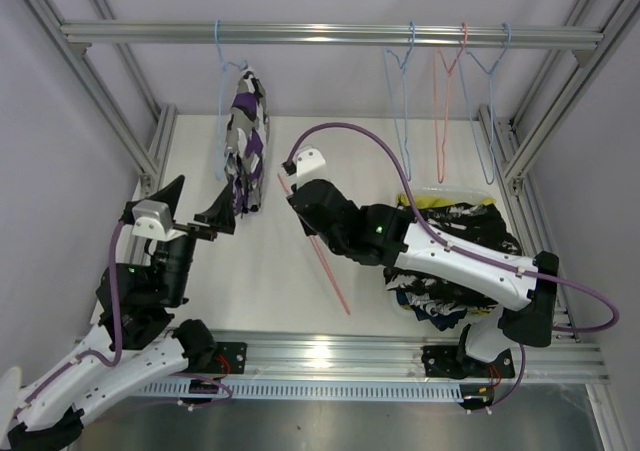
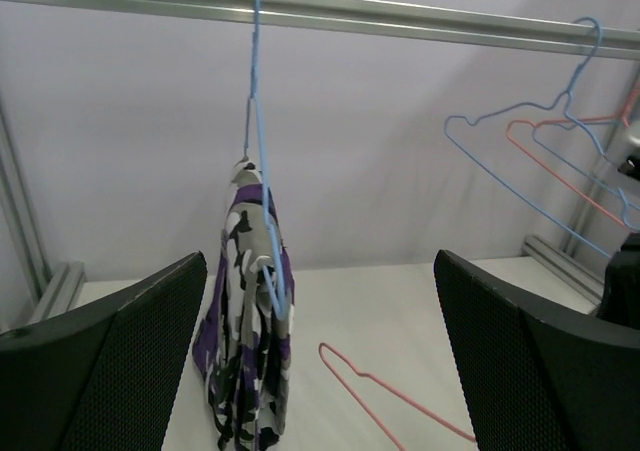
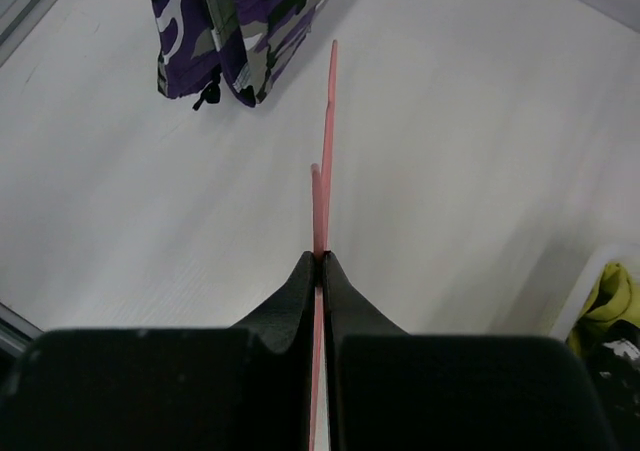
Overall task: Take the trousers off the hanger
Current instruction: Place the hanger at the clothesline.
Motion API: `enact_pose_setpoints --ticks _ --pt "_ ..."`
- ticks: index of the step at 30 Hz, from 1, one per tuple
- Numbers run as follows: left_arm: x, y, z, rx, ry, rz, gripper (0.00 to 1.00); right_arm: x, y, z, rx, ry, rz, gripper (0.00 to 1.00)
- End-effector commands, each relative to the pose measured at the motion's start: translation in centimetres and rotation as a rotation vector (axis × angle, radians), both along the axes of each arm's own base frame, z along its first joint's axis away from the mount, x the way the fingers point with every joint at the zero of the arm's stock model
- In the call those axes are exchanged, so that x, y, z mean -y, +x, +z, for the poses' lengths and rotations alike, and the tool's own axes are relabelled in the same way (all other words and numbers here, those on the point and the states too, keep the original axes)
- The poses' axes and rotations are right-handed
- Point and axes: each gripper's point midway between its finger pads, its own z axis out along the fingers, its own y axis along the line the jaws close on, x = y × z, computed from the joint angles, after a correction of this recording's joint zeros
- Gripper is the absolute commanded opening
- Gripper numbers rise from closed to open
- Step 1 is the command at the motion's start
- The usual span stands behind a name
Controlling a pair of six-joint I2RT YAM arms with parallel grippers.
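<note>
Trousers point(image 2: 250, 341) hung straight ahead of the nearer left gripper point(image 1: 205, 193), long axis vertical on the blue hanger point(image 2: 262, 171).
Its jaws stood wide, empty; the right gripper point(image 3: 318, 256) pinched the pink hanger point(image 3: 328, 121).

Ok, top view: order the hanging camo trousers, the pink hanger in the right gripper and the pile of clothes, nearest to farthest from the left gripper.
1. hanging camo trousers, right beside the left gripper, back left.
2. pink hanger, in the middle.
3. pile of clothes, far right.
</note>
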Motion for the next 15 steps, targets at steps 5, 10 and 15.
enact_pose_setpoints --ticks 5,10,15 --pt "3.0 -0.3 1.1 -0.006 0.039 -0.146 0.99 1.9 1.5 8.3 0.108 0.106 -0.114 0.0" --pt "3.0 -0.3 1.1 -0.007 0.032 -0.146 1.0 2.4 2.3 11.2 0.146 0.112 -0.156 0.0" --pt "2.7 -0.2 1.0 -0.013 0.031 -0.129 0.99 3.3 3.1 14.6 0.18 0.126 -0.192 0.0"
